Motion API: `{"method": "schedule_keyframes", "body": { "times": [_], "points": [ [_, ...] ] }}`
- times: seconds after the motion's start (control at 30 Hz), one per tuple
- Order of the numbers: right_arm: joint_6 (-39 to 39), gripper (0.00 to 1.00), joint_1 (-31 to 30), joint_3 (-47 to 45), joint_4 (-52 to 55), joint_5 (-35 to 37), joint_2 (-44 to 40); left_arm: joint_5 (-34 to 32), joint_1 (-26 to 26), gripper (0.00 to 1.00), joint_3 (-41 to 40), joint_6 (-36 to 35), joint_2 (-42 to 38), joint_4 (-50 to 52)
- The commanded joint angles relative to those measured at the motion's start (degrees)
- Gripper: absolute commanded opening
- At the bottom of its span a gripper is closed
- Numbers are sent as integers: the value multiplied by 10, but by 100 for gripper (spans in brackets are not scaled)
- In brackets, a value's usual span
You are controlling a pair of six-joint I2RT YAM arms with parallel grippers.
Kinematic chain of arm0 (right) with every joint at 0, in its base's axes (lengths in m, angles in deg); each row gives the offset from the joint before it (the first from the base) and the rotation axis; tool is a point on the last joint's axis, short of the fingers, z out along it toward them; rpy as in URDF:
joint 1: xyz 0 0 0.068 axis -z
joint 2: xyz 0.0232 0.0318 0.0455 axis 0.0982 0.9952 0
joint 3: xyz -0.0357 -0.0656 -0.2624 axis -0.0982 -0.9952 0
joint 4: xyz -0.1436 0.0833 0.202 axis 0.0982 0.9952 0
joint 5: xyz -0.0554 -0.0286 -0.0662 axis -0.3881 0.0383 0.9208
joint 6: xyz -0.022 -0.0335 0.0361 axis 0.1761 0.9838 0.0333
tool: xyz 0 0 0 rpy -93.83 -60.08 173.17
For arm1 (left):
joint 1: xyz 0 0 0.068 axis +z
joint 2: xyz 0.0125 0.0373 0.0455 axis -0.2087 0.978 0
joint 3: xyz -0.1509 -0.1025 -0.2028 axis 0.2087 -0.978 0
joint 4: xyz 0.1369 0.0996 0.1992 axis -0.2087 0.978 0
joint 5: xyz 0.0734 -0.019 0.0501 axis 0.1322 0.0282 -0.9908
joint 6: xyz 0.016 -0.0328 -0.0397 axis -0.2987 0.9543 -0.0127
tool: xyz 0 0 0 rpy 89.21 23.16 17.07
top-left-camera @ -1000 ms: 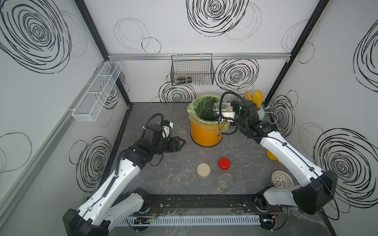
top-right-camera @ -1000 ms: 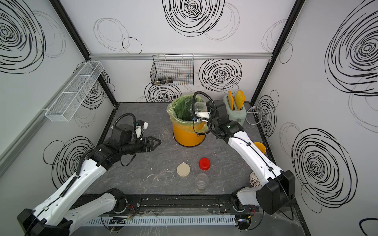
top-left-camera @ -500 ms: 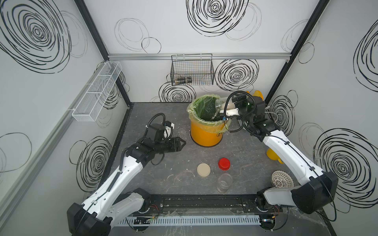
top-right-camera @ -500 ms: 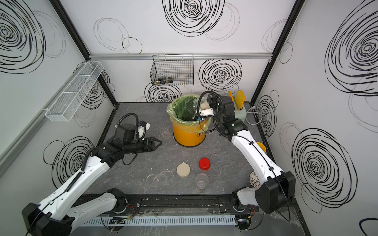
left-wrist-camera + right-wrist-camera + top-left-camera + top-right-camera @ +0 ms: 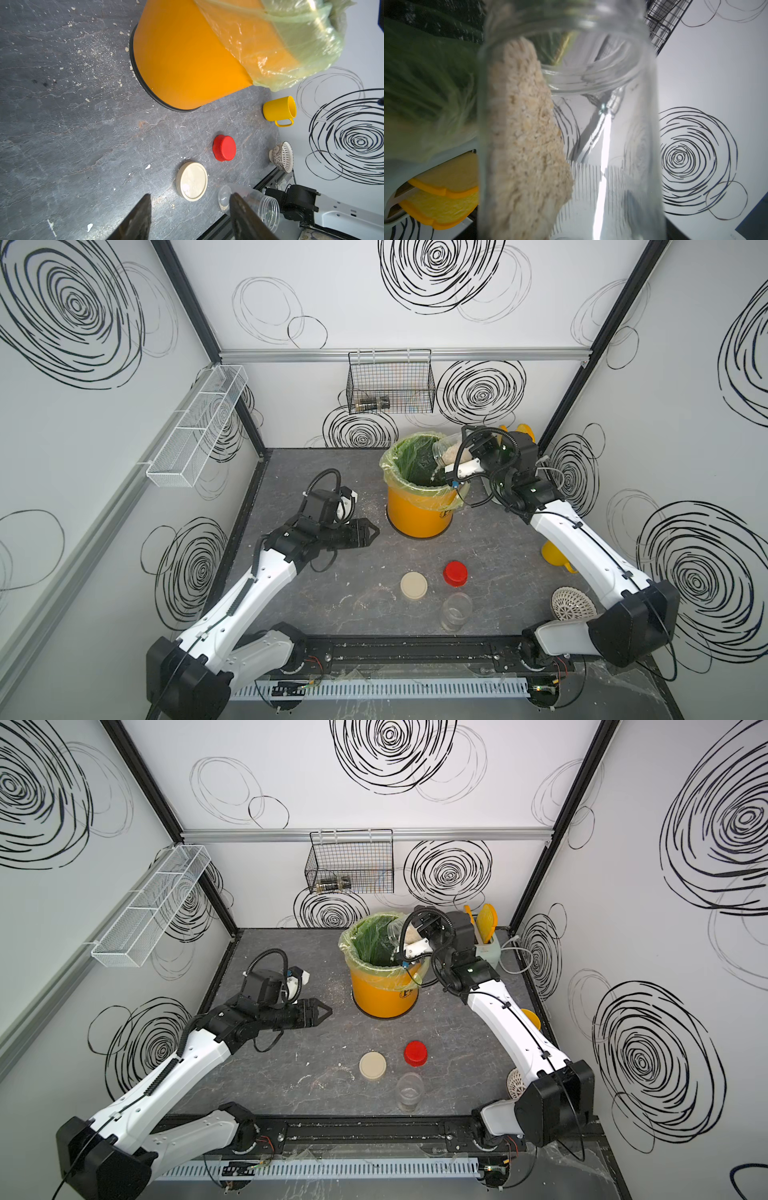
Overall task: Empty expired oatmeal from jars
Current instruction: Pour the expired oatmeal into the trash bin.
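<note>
Right gripper (image 5: 463, 454) clamps the held jar (image 5: 441, 452), tipped mouth-first over the yellow bin (image 5: 415, 514) at its two o'clock rim, oatmeal (image 5: 525, 145) heaped along the low wall, while left gripper (image 5: 372, 532) hangs half-spread and empty at the bin's eight o'clock, the uncapped jar (image 5: 456, 611) stands at six o'clock of the red cap (image 5: 455, 573), and the bin's black print is too small to read.

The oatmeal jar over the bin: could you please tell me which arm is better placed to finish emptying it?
Right. The right claw holds the jar tilted, mouth over the bin, with oatmeal inside. The left claw hangs open and empty above the table, apart from the bin.
</note>
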Motion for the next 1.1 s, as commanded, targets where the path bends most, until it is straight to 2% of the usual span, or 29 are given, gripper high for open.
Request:
{"method": "schedule_keyframes", "body": {
  "times": [0.0,0.27,0.43,0.6,0.83,1.07],
  "points": [
    [138,44,-5,-4,-91,-18,2,6,6,63,-5,-14,7,-13],
    [236,35,-4,-35,-156,-53,0,11,7,63,-8,-10,33,-28],
    [283,34,-15,-23,-146,-71,-5,18,8,63,-9,-15,41,-32],
    [330,33,-20,14,-91,-61,3,27,11,63,-19,-19,40,-40],
    [336,34,-30,58,-28,-50,14,39,17,63,-31,-17,46,-59],
    [337,32,-30,35,-19,5,-2,45,17,62,-25,-15,67,-67]
  ]
}}
